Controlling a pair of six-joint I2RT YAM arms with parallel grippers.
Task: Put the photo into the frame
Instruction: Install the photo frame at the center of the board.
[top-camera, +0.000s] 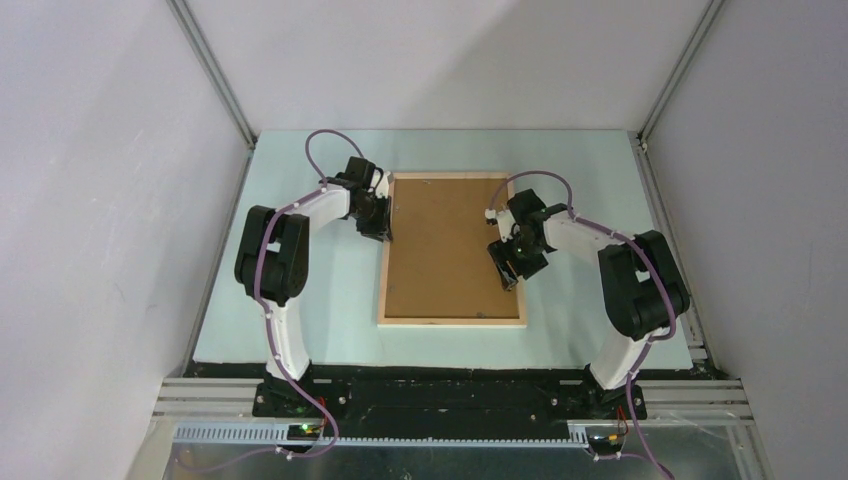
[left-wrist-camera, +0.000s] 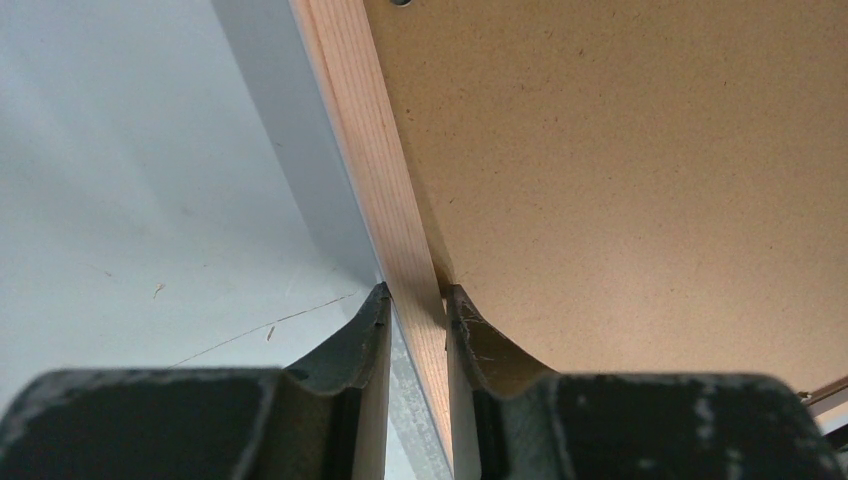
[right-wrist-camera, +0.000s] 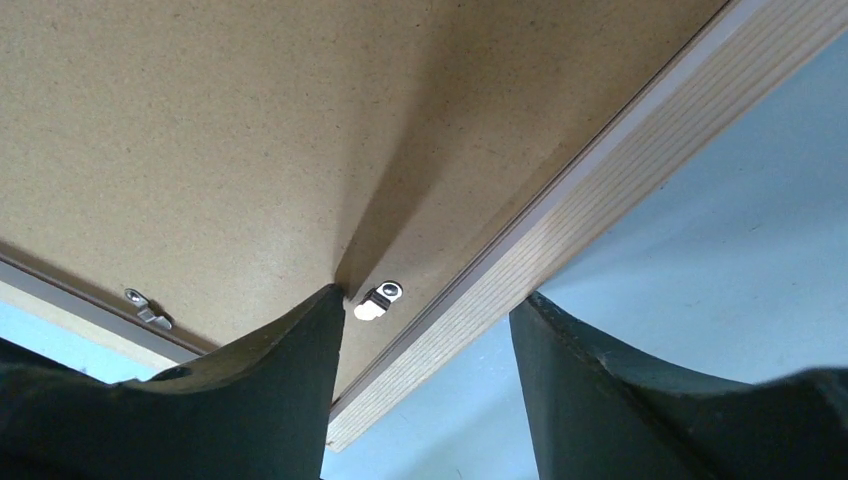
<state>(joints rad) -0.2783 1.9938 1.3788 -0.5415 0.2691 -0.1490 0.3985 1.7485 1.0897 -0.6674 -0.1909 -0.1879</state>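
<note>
The frame (top-camera: 452, 321) lies face down on the table, its pale wood back edges up and a brown backing board (top-camera: 450, 245) filling its middle. The photo is hidden. My left gripper (top-camera: 380, 232) is shut on the frame's left rail (left-wrist-camera: 370, 130), one finger outside it and one on the board side (left-wrist-camera: 416, 295). My right gripper (top-camera: 508, 268) stands open astride the right rail (right-wrist-camera: 600, 180). Its inner fingertip (right-wrist-camera: 325, 305) rests on the backing board (right-wrist-camera: 200, 130) beside a small metal clip (right-wrist-camera: 380, 298). The outer finger hangs over the table, its tip at the rail's outer edge.
Another metal clip (right-wrist-camera: 147, 308) sits on the board by the frame's adjoining rail. The pale blue table top (top-camera: 330, 300) surrounds the frame. Grey walls with metal posts (top-camera: 215, 75) close in the sides and back.
</note>
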